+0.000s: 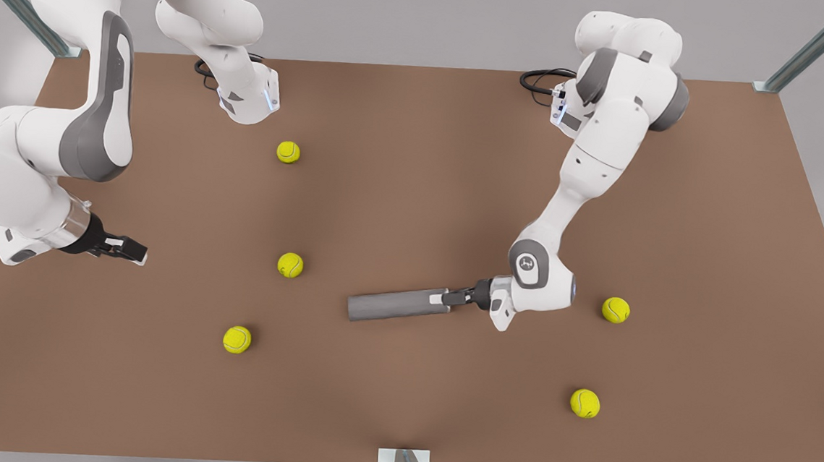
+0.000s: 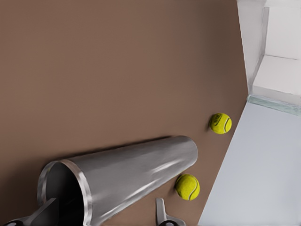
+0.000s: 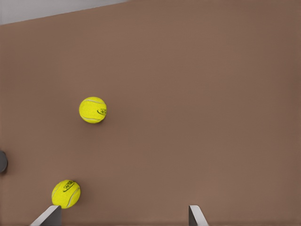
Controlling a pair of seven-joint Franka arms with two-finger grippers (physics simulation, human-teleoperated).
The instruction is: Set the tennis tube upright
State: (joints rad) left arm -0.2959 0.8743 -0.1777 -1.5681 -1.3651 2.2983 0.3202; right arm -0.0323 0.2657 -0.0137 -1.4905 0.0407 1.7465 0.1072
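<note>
**Inspector:** On the brown table (image 1: 417,152), going from the front view's left to its right, give me the count.

**Assistant:** Two arms, five tennis balls, one tennis tube. At the far left the right gripper (image 1: 136,249) hangs over the table near its edge, fingers parted with nothing between them; the right wrist view shows both fingertips (image 3: 196,216) wide apart over bare tabletop. That arm waits.

**Inspector:** The balls?

**Assistant:** All yellow-green. One low on the left (image 1: 237,339), one toward the back (image 1: 288,152), one mid-table (image 1: 290,264), then two on the right: one near the front edge (image 1: 585,402) and one beside the other arm's wrist (image 1: 615,310). All lie apart from one another.

**Inspector:** The task item?

**Assistant:** The tennis tube (image 1: 392,306) lies on its side near the centre, lengthwise across the table. The left gripper (image 1: 442,299) is at its right end. In the left wrist view the silver-rimmed open mouth (image 2: 61,188) faces the camera, with one finger (image 2: 35,217) at the hollow and the other (image 2: 161,214) outside the wall, so the jaws straddle the rim. Whether they press on it, I cannot tell.

**Inspector:** Any writing?

**Assistant:** Dark markings on the balls, illegible. No label legible on the tube.
</note>
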